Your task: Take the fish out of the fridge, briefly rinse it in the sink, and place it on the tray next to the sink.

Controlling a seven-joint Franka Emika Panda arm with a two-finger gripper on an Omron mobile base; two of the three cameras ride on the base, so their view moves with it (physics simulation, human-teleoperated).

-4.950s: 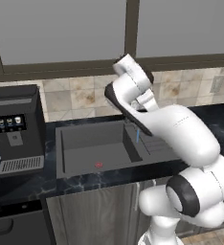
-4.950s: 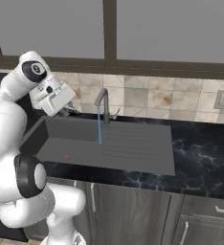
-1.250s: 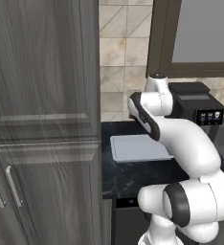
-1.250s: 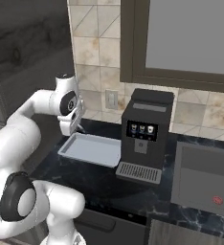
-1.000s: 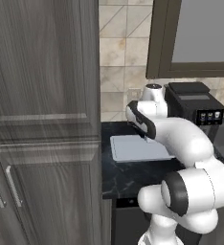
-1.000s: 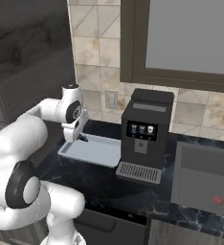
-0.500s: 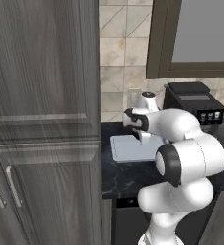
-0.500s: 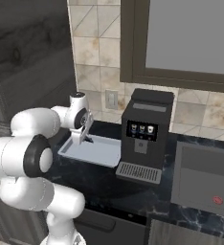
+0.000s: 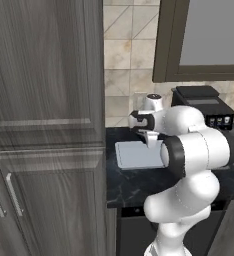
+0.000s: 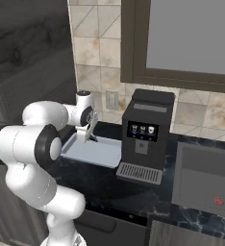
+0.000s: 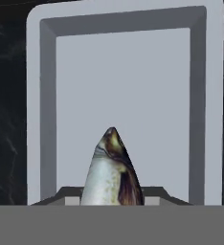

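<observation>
Hovering low over the tray (image 10: 101, 153), the pincer (image 10: 91, 136) is clamped on the fish (image 11: 112, 170), whose pointed end hangs toward the tray floor, apparently lined up to be set down inside the rim. At 9 o'clock of the tray stands a tall wood-grain cabinet (image 9: 44, 125); at 3 o'clock a black coffee machine (image 10: 144, 137) crowds close, with the sink (image 10: 206, 182) beyond. Dark marbled surface (image 10: 109, 185) surrounds the tray, and nothing lies on the tray where the fish would go.

Even, soft rendered light with no glare. Both base views look slightly blurred and low in detail. The tray (image 11: 123, 81) is flat-lit, with faint shadow along its inner rim.
</observation>
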